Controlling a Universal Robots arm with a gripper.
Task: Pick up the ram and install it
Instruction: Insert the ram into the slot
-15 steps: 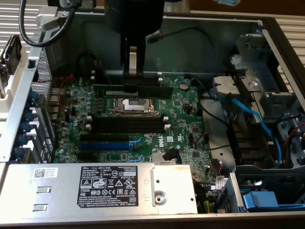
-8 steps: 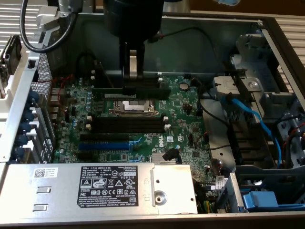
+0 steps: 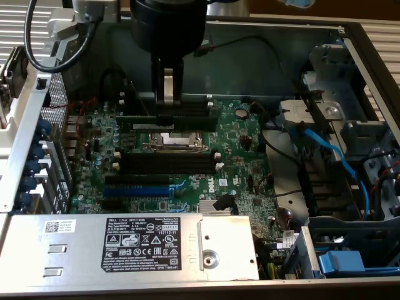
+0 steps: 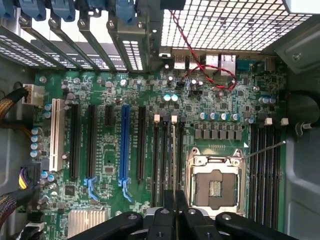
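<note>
The ram (image 3: 195, 113) is a long dark-green stick held level above the motherboard (image 3: 240, 159), and my gripper (image 3: 165, 105) is shut on its middle from above. In the wrist view the ram (image 4: 174, 160) shows edge-on as a thin line. It runs along the black memory slots (image 4: 160, 160) with white end clips, beside the CPU socket (image 4: 216, 182). It hangs over those slots and is not seated in one. My fingers (image 4: 165, 216) pinch its middle. In the exterior view the same memory slots (image 3: 181, 161) lie empty below the socket (image 3: 172, 139).
A blue expansion slot (image 3: 134, 191) and black ones lie toward the silver power supply (image 3: 125, 247). A second bank of memory slots (image 4: 262, 165) flanks the socket's other side. Drive bays with a blue cable (image 3: 325, 150) fill the exterior view's right. The case's rear bracket wall (image 3: 37, 144) stands at its left.
</note>
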